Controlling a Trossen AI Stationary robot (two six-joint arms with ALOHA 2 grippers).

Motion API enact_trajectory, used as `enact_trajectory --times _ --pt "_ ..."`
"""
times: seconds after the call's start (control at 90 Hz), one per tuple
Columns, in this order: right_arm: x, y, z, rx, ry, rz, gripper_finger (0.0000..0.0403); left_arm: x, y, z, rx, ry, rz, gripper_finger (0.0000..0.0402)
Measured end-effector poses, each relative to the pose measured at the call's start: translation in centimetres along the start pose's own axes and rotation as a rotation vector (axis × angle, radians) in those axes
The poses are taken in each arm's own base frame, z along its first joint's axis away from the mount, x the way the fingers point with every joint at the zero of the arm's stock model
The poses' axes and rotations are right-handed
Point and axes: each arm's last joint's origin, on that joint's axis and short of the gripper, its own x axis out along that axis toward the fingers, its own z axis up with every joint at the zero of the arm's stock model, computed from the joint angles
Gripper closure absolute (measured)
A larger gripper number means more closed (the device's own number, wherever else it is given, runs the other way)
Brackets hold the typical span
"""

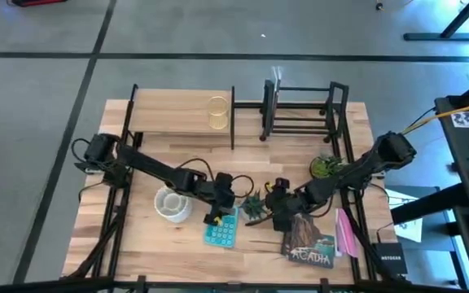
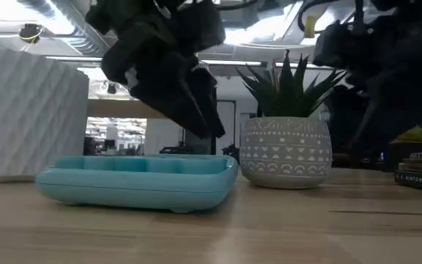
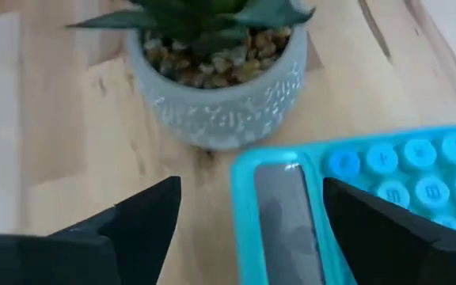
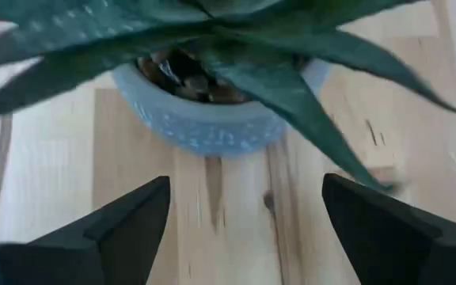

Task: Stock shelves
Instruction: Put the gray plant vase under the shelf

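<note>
Standing along the far edge of the bench, the wooden shelf (image 1: pixel 181 110) toward the far left corner carries only a yellowish glass (image 1: pixel 218 112), and the black bar rack (image 1: pixel 300 110) beside it looks empty. Everything else waits near the front edge: a teal calculator (image 1: pixel 221 231), a small grey-potted succulent (image 1: pixel 255 207) just beside it, a white cup (image 1: pixel 172 203), a book (image 1: pixel 308 244), a pink item (image 1: pixel 346 232) and a second green plant (image 1: pixel 326 167) nearer the right edge.

The left gripper (image 1: pixel 218 213) hovers over the calculator's top end, fingers (image 3: pixel 141 226) spread wide on either side of its display. The right gripper (image 1: pixel 277 203) faces the succulent pot, fingers (image 4: pixel 133 222) likewise apart and not touching it.

Both seem to be lining up a pick. The left would do well to straddle the calculator squarely across its narrow width and descend fully before closing, since the body is thin. The right should close on the pot wall below the leaves, avoiding the neighbouring arm.
</note>
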Motion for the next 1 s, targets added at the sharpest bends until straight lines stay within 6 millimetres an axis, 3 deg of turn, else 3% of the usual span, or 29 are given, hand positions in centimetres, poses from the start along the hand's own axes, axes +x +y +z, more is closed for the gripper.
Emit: enact_trajectory --times 0.111,0.389,0.667,1.0 --pt "0.4 0.3 0.3 0.001 -0.034 0.014 0.0086 1.1 -0.1 0.0 -0.022 -0.039 0.003 0.0107" --pt "0.4 0.5 1.0 0.019 -0.113 0.018 0.0086 1.0 0.8 1.1 -0.124 -0.156 0.016 0.0107" --pt "0.6 0.1 1.1 0.032 -0.122 -0.009 0.0094 2.2 1.2 0.5 -0.156 -0.143 0.024 0.0107" --pt "0.3 0.2 2.7 0.027 -0.097 -0.055 0.0108 1.6 1.4 0.7 -0.168 -0.148 0.055 0.0107"
